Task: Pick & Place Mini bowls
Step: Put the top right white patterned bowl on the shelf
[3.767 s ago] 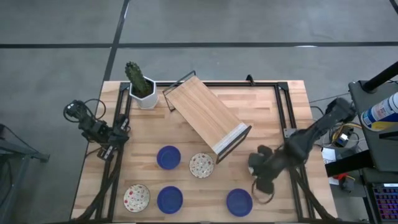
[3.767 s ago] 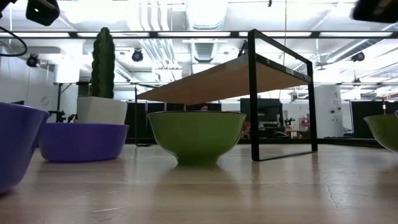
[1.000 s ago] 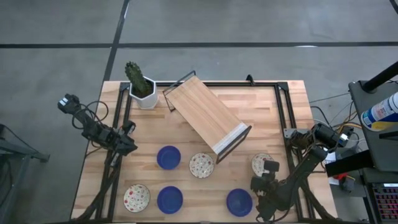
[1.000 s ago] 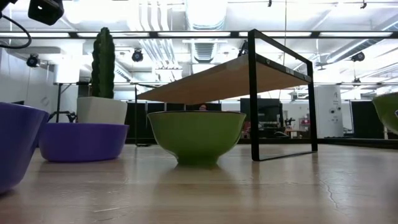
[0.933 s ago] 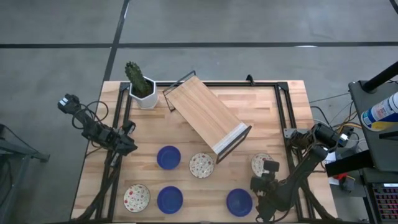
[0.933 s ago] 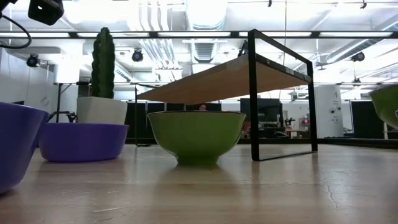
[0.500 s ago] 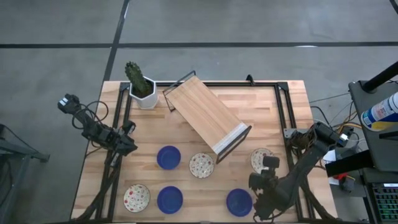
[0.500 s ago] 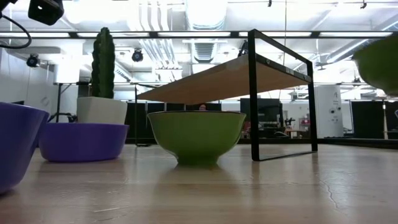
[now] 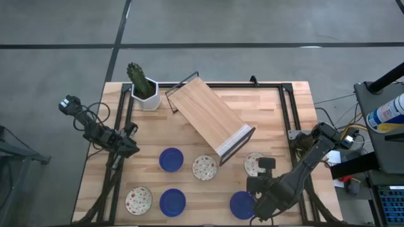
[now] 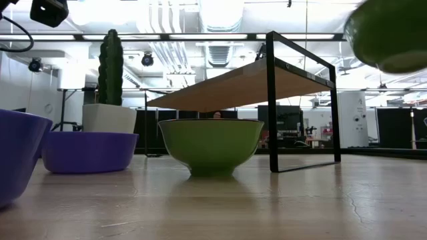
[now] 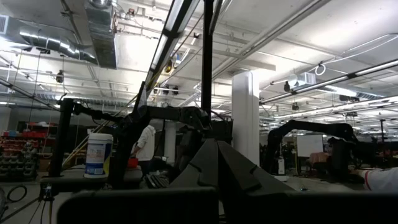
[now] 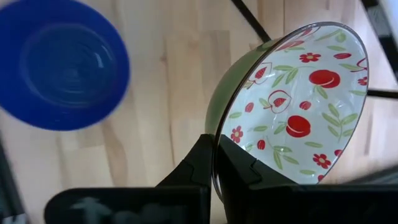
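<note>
So far only one patterned bowl [image 12: 292, 106] is lifted, pinched by the right tool [image 12: 214, 163]; five bowls sit on the table [image 9: 278, 107], left tool [image 9: 129, 144] closed, idle at its left edge.

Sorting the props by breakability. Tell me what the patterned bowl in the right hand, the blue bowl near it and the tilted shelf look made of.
Patterned bowl, pinched at its rim by the shut right hand: likely glazed ceramic; glossy white inside, painted red fruit and green leaves, green outside.
Blue bowl: probably also glazed ceramic or glass; shiny, with concentric rings.
Shelf: light wood-grain board in a thin black frame, seemingly metal.
</note>
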Robot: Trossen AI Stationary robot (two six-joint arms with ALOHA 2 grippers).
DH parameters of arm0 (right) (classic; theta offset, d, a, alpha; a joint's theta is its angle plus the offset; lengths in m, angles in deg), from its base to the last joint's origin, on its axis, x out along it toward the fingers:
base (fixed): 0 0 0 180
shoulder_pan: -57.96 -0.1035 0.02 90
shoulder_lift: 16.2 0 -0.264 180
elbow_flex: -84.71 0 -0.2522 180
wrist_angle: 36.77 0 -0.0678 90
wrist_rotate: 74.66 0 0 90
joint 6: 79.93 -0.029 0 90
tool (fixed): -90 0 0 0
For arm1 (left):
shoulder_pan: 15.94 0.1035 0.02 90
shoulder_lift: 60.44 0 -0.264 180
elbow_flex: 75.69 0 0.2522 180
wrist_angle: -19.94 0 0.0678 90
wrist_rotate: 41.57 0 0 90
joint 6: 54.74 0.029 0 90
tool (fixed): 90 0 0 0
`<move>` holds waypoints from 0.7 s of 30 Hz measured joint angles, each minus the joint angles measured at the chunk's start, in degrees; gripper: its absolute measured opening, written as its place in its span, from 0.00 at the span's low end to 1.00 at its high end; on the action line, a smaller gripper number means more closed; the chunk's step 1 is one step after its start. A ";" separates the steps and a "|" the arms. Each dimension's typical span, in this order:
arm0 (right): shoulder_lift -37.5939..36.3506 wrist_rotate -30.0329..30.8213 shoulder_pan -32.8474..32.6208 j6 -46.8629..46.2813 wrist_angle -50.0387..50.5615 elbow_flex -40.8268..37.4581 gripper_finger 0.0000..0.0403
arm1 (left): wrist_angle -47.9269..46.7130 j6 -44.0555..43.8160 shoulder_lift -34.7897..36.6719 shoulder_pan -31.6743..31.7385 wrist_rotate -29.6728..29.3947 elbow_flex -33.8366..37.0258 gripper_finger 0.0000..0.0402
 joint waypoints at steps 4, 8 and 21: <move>0.02 0.08 0.12 2.62 -0.03 4.30 0.02 | 0.03 0.00 0.00 0.00 -0.01 0.00 0.00; 0.07 2.56 0.06 4.71 -0.06 9.05 0.02 | 0.14 0.00 0.00 -0.01 -0.01 0.02 0.00; 0.09 19.72 1.25 18.53 -0.12 20.19 0.02 | 0.13 -0.44 0.00 -0.01 -0.01 0.02 0.00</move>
